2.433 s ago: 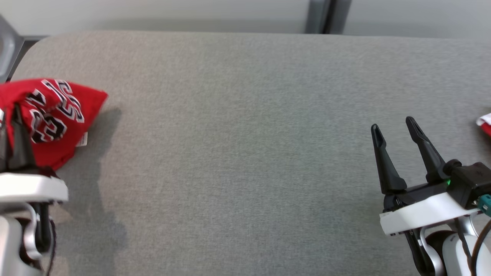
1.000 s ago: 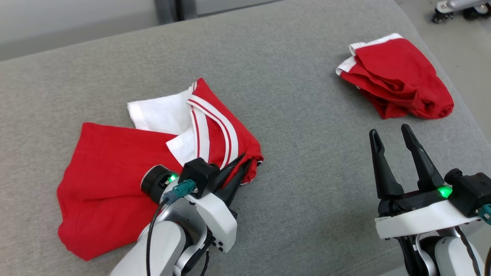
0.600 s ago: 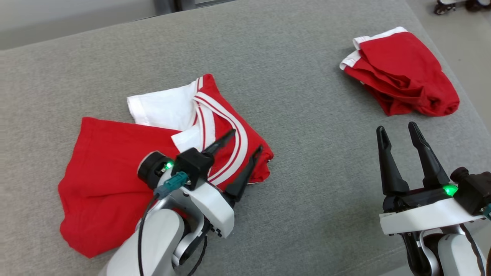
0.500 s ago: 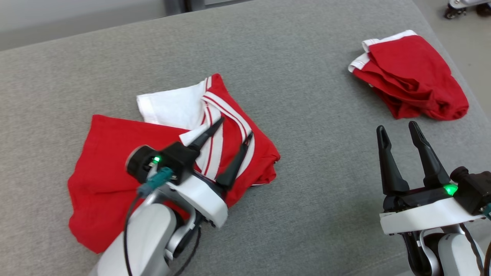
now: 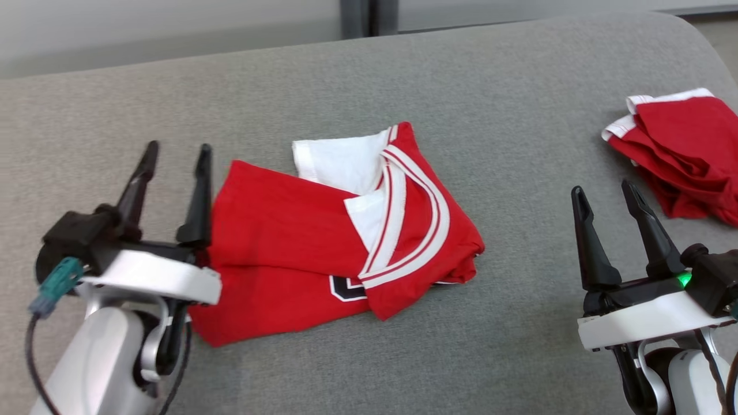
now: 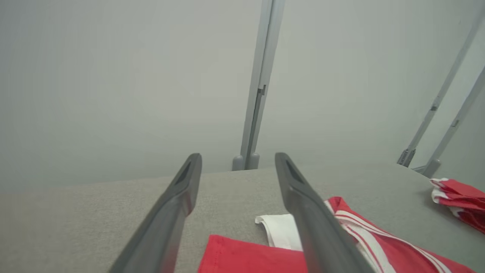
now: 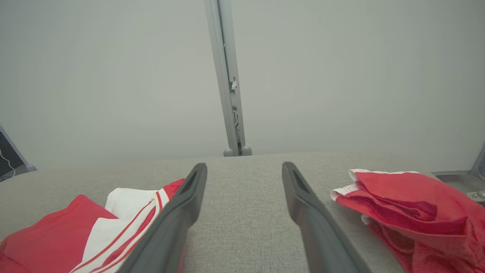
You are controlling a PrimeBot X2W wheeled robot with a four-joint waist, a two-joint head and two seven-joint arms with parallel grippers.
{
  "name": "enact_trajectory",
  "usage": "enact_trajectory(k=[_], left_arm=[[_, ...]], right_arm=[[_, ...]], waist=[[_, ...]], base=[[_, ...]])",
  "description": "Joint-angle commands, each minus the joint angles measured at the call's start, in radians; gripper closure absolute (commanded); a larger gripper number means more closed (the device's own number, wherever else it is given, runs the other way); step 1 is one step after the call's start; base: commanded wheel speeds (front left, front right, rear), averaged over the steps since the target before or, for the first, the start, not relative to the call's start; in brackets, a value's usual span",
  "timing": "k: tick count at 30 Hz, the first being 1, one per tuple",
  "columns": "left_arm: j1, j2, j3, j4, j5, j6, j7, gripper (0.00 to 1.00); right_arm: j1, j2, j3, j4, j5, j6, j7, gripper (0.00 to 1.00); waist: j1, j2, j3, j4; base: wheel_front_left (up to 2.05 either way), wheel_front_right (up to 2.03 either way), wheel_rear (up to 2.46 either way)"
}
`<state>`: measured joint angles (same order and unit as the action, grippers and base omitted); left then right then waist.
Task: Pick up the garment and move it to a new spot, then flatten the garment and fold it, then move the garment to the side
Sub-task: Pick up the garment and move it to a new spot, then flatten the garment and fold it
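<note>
A red garment (image 5: pixel 288 242) lies rumpled mid-worktop (image 5: pixel 288 86), collar folded over. The left gripper (image 5: pixel 177 151), just beside it, and the right gripper (image 5: pixel 602 190), well apart, have fingers apart and empty. To flatten it well, each should probably pinch an opposite edge and draw outward.

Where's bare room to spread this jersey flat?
Widest free patch: grey surface between the jersey and the bunched red garment, ahead of the right gripper. Another strip runs behind the jersey. Crowded by the left gripper at the jersey's left edge.
</note>
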<state>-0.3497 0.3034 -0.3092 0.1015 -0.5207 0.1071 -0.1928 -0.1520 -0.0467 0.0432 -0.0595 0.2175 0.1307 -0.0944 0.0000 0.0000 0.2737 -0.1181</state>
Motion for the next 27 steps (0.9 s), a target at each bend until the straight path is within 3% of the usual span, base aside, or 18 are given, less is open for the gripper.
enact_trajectory(k=[1,12,27], left_arm=[[0.025,0.014,0.02,-0.009,-0.011,0.011,-0.005,0.0],[0.222,0.082,0.109,-0.087,-0.06,0.059,-0.009,0.0],[0.366,0.08,0.058,-0.137,-0.056,0.086,0.032,0.0]], right_arm=[[0.012,-0.006,-0.002,-0.009,-0.008,0.0,0.008,0.0],[0.054,-0.006,-0.022,-0.02,-0.028,0.0,0.046,0.0],[0.161,-0.006,-0.071,-0.042,-0.033,0.0,0.085,0.0]], waist=[[0.0,0.0,-0.023,0.028],[0.0,0.0,-0.089,0.073],[0.0,0.0,-0.204,0.089]], base=[[0.0,0.0,0.0],[0.0,0.0,0.0],[0.0,0.0,0.0]])
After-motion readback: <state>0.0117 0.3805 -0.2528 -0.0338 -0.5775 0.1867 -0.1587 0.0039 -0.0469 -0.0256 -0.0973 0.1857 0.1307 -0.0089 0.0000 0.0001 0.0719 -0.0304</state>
